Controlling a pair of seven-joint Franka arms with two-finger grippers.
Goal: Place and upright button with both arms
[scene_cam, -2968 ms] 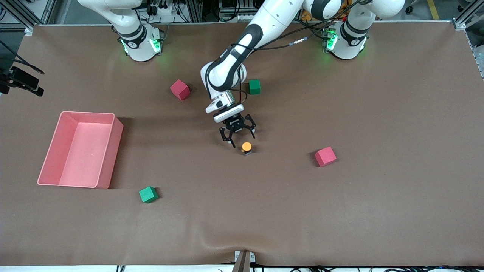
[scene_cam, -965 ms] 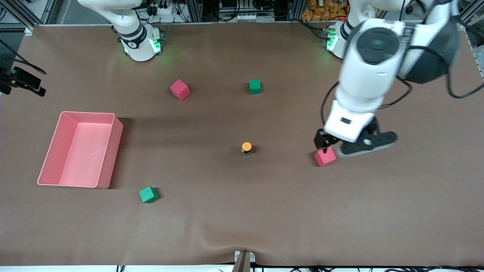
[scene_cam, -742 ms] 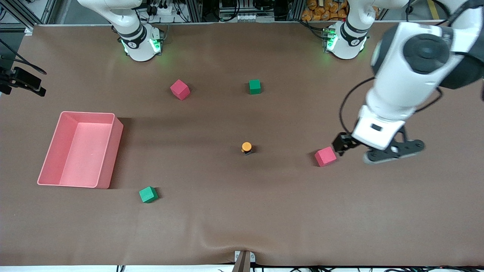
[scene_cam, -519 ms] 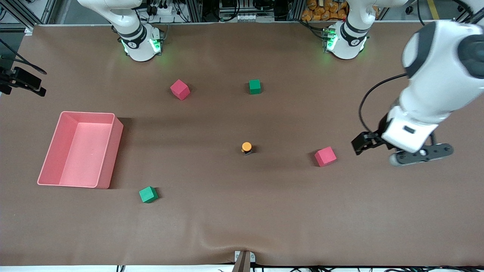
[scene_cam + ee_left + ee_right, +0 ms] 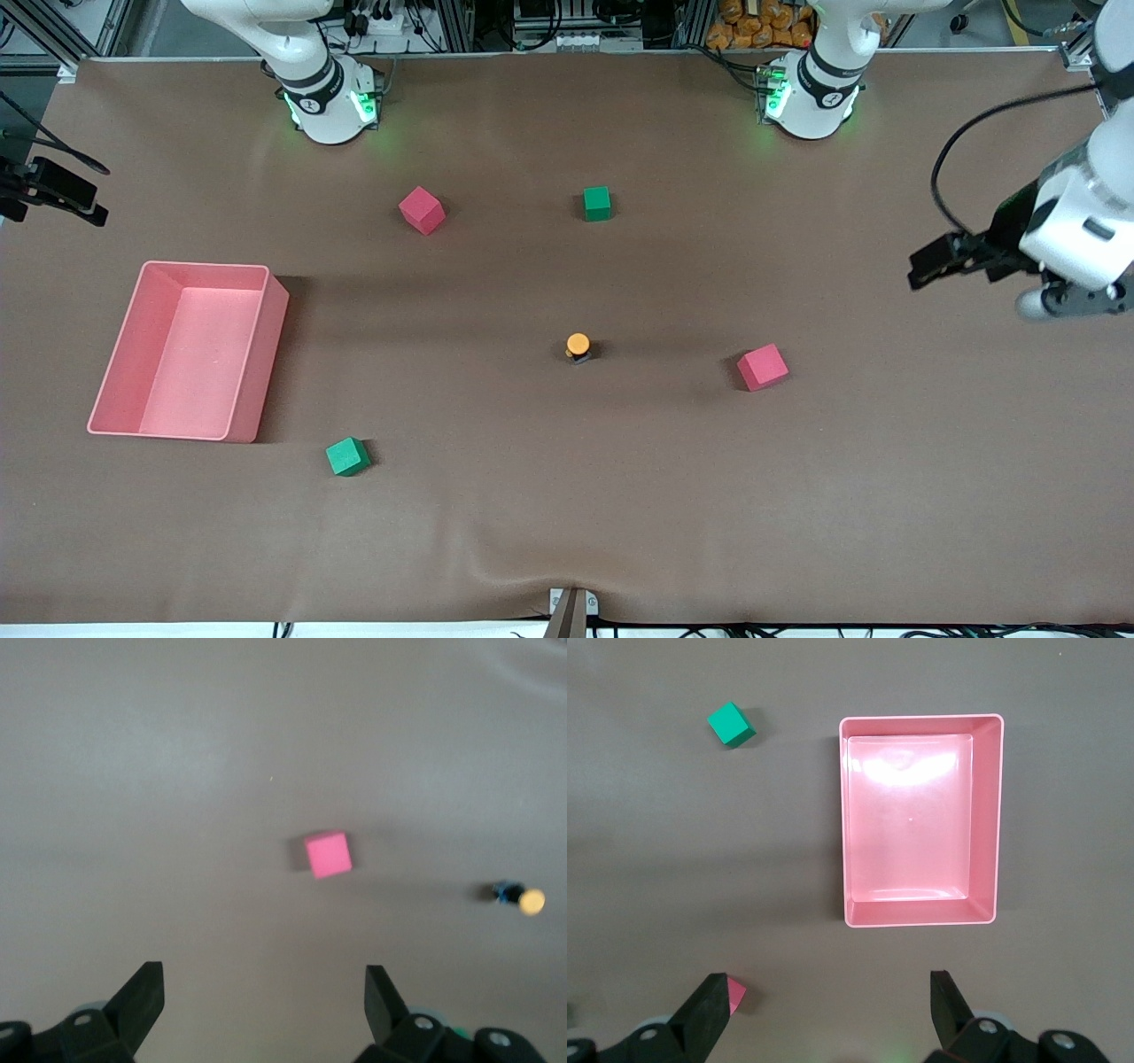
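A pink tray (image 5: 257, 354) is sitting empty toward the right arm's end of the brown table (image 5: 567, 514). A green cube (image 5: 347, 456) is lying nearer to the front camera than the tray, just off its corner. A red cube (image 5: 421, 210) and a second green cube (image 5: 597, 203) are resting near the arm bases, well apart from each other. Another red cube (image 5: 762, 367) is lying toward the left arm's end.
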